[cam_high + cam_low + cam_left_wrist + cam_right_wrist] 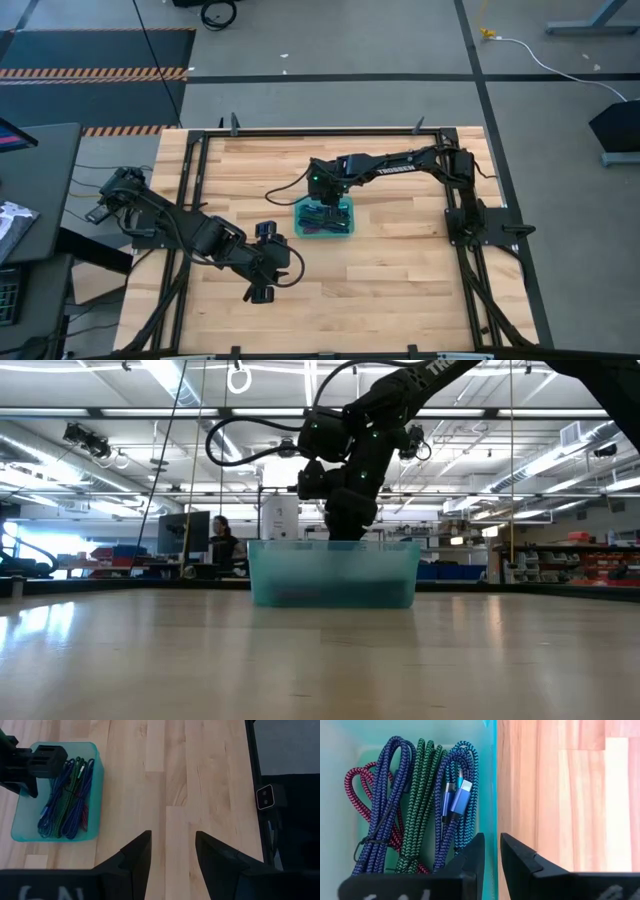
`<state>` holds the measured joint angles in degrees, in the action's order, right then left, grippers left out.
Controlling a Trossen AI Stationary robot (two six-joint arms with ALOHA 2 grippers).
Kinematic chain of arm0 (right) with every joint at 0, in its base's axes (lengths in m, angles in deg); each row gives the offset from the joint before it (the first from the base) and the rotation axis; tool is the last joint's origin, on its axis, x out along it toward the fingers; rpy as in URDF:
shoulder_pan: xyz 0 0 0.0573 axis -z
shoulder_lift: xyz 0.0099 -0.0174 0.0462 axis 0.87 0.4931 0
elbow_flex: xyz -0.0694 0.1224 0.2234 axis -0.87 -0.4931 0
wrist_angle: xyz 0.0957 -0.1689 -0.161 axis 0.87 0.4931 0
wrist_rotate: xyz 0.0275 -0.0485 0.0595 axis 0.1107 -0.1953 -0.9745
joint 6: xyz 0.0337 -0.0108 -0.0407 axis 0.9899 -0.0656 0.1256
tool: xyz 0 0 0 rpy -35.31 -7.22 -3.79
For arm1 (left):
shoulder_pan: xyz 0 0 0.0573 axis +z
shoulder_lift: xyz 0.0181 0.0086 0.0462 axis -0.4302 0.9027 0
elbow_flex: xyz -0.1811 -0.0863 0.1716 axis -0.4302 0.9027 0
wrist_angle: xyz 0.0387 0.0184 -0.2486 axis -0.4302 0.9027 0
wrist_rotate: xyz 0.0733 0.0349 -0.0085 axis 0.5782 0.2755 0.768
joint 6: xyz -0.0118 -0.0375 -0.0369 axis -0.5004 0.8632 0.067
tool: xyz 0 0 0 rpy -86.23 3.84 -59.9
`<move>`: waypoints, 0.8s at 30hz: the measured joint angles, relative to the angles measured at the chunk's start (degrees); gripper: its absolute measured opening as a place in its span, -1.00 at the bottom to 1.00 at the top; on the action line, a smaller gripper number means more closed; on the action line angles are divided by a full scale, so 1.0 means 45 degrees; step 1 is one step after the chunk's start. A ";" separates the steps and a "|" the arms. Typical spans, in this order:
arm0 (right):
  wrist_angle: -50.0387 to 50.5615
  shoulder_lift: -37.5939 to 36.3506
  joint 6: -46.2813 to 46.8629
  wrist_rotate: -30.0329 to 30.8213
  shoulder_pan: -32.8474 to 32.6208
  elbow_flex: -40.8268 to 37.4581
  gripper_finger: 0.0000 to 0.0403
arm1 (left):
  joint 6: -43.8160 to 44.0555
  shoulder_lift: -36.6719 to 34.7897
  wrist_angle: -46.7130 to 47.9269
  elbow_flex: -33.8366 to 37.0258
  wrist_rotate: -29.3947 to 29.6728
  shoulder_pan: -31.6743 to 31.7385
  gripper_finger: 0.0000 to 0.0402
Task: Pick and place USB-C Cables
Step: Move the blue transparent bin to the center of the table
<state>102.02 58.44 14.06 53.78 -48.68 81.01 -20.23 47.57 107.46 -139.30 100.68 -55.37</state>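
The USB-C cables [420, 795] lie side by side in a translucent teal tray [345, 228]: maroon, blue-violet, green and blue-teal braided bundles, also seen as cables [65, 795] in the left wrist view. My right gripper [492, 847] hangs over the tray's edge, its fingers almost together with nothing between them; the tray wall [493, 780] runs below the narrow slit. From table height, the right gripper [350, 525] stands just above the tray [333, 572]. My left gripper [172, 840] is open over bare wood, to the near left of the tray.
The tray [20, 820] sits near the middle of a wooden table framed by black rails [190, 190]. Bare wood lies around the tray on all sides. The left arm [200, 235] stretches in from the table's left edge. A person [220, 538] sits far behind the table.
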 joint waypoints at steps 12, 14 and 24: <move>0.0010 -0.0005 0.0283 -0.0063 -0.0024 0.0005 -0.67 | 0.0004 0.0000 0.0002 0.0000 0.0000 0.0005 -0.20; 0.0015 -0.0005 0.0296 -0.0082 -0.0037 0.0005 -0.67 | -0.0001 0.0000 0.0061 0.0000 0.0000 0.0005 -0.20; 0.0170 -0.0019 0.0893 -0.0199 -0.0163 0.0005 -0.66 | 0.0009 0.0000 0.0267 0.0000 0.0000 0.0005 -0.20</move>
<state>102.78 58.36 18.08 52.89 -49.42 81.03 -20.19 47.57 108.66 -139.30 100.68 -55.35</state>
